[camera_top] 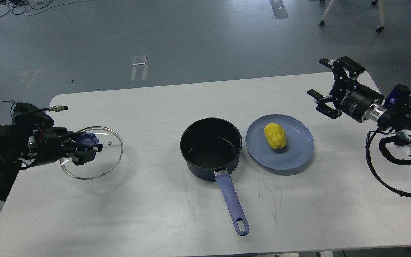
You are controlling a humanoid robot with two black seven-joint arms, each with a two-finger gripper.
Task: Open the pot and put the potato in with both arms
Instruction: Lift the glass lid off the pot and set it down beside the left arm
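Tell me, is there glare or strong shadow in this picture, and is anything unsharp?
Head view: even overhead light, with soft shadows beside the pot and the plate; small glints on the glass lid's rim; the left pincer is dark with little detail; the potato is sharp.

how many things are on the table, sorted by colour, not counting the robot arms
Blue: 2, the pot with its blue handle, and the plate
Yellow: 1, the potato on the plate
Clear glass: 1, the lid with a blue knob
Total: 4
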